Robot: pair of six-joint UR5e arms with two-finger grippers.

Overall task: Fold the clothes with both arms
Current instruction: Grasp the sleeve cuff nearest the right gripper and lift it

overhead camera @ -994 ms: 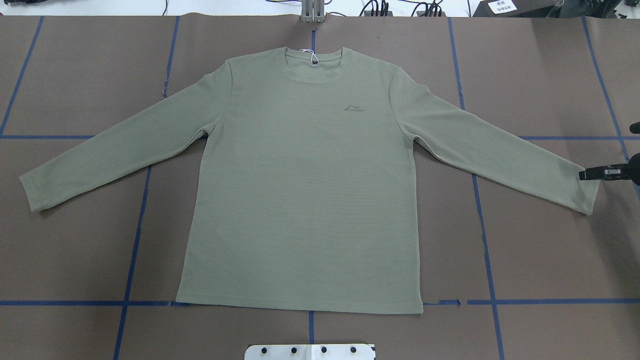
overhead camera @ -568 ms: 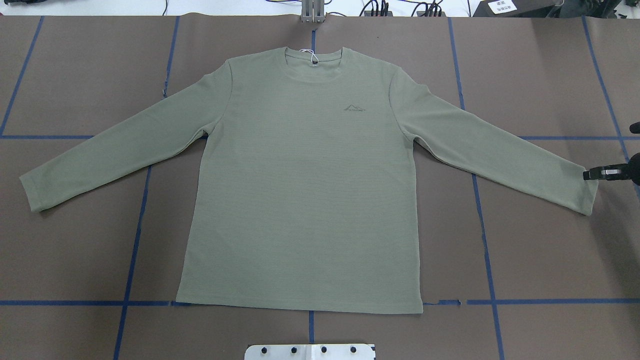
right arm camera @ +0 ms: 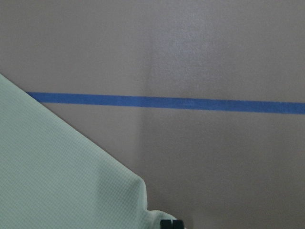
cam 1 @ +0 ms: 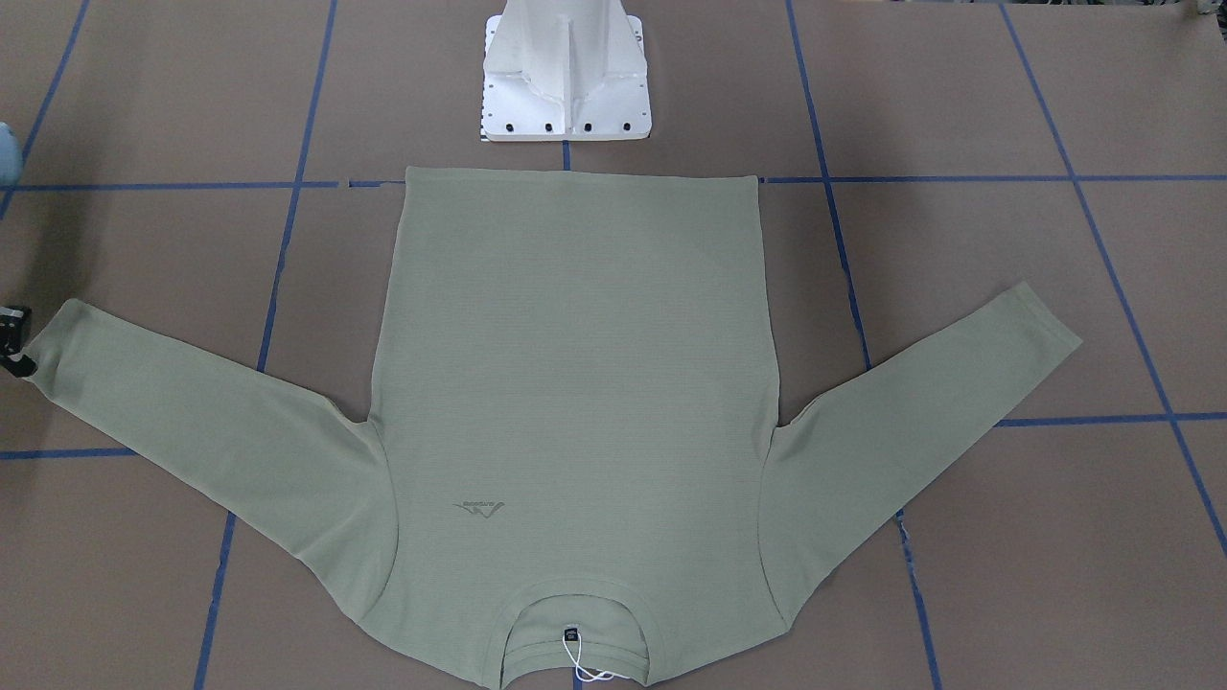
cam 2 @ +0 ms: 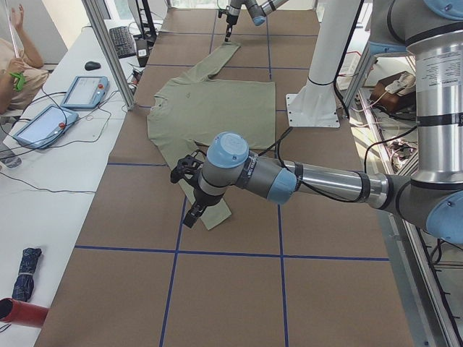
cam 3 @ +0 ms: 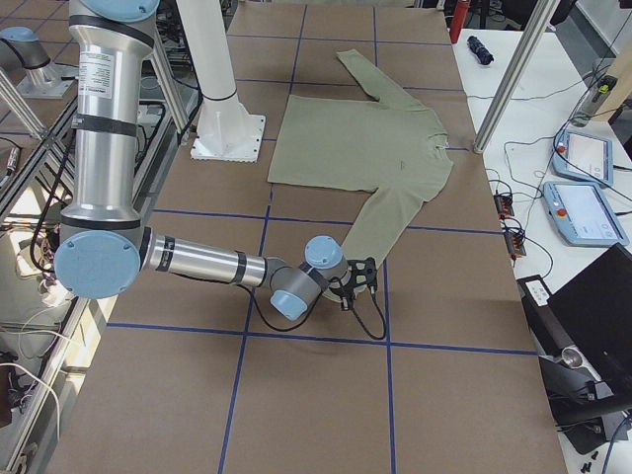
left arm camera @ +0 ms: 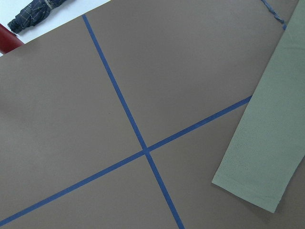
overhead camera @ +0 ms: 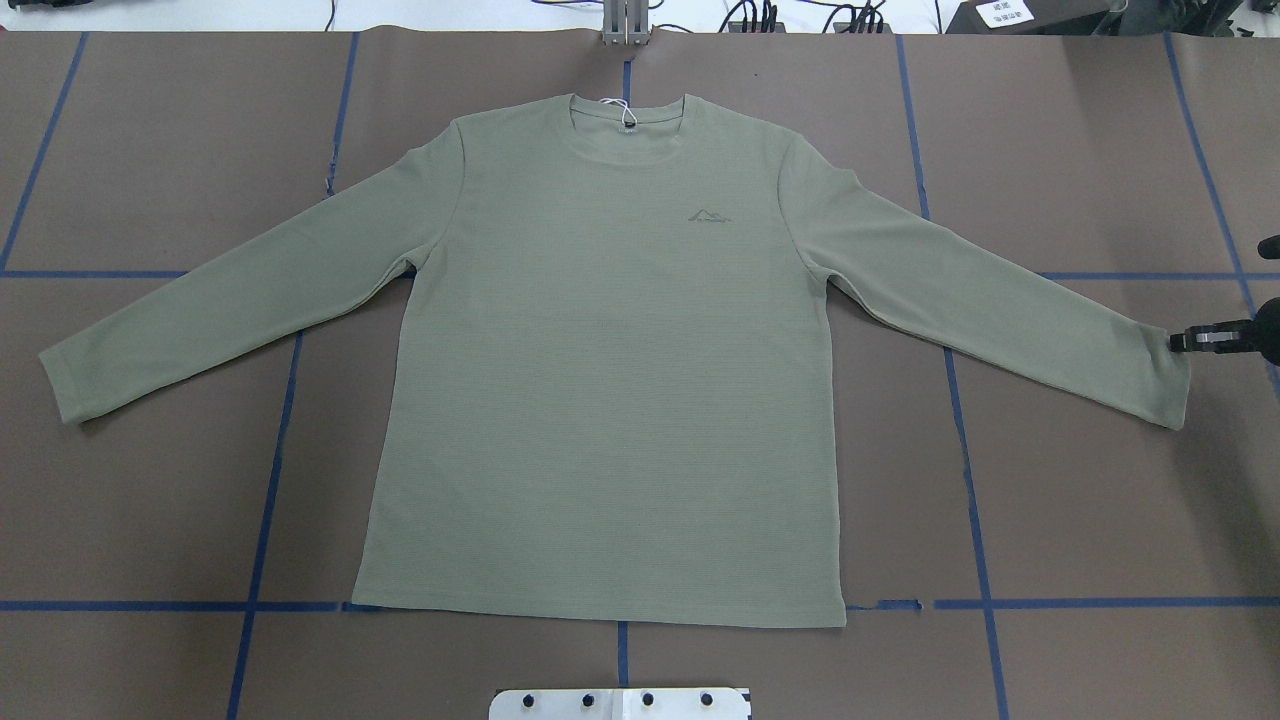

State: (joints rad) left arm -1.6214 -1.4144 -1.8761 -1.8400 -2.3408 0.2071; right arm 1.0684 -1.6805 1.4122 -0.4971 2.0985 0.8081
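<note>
The pale sage-green shirt [overhead camera: 610, 380] lies flat and face up on the brown table, sleeves spread, with its neck at the far side. My right gripper [overhead camera: 1178, 341] is at the upper corner of the right sleeve cuff [overhead camera: 1165, 385]. In the right wrist view its fingertips [right arm camera: 172, 223] sit together with the cuff fabric [right arm camera: 71, 181] bunched against them. It also shows at the left edge of the front view [cam 1: 21, 362]. My left gripper [cam 2: 192, 215] shows only in the left side view, above the left sleeve cuff [left arm camera: 257, 181]; I cannot tell whether it is open or shut.
The white base pedestal [cam 1: 566, 86] stands at the robot's side of the table, just past the shirt's hem. Blue tape lines [overhead camera: 265, 480] grid the table. A side desk holds tablets [cam 2: 83, 90], a folded umbrella [cam 2: 27, 264] and a red cylinder [cam 2: 22, 312].
My right gripper's finger has shifted slightly right, toward the table's end. The upper corner of the right cuff has drawn in a little. The rest of the shirt has not moved.
</note>
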